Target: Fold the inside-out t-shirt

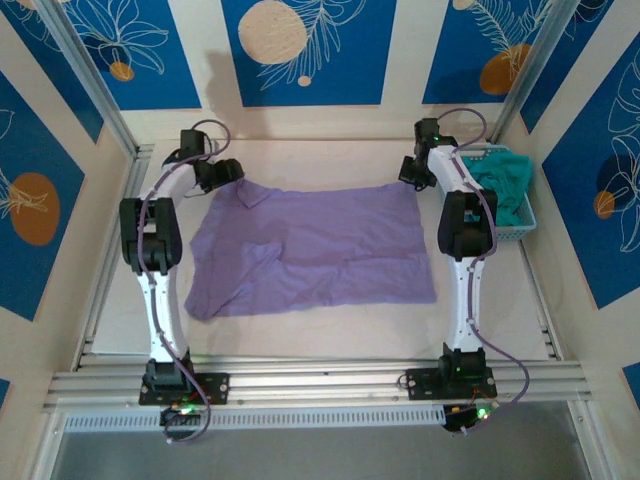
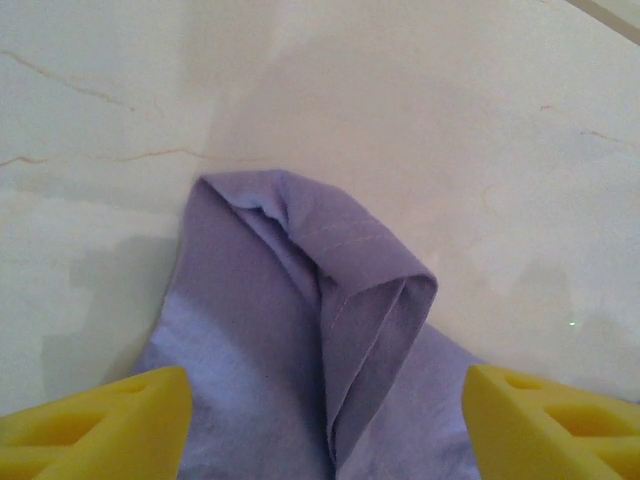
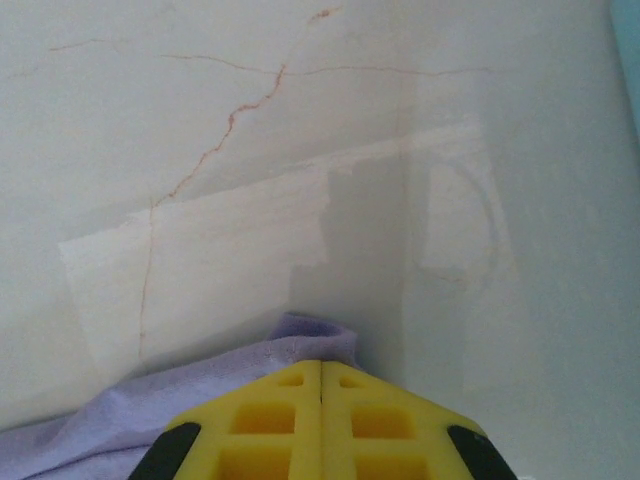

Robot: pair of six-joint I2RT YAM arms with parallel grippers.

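right gripper [image 3: 320, 368] is clamped shut with the far-right corner of the inside-out t-shirt [image 1: 320, 250] bunched at its tips, which looks like a pinch; left gripper [image 2: 328, 400] is wide open straddling the rolled-over far-left corner, gripping nothing. Shirt lies spread mid-table [image 1: 330, 335], arms at both far corners, probably to fold it toward the near edge. Overhead gives the layout but can't resolve finger gaps; the wrist views do.

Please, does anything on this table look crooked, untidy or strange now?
The lavender t-shirt lies askew and wrinkled: its far left sleeve is doubled over on itself, and a raised crease crosses its near left part. At the far right, a teal-green garment is heaped loosely in a blue basket.
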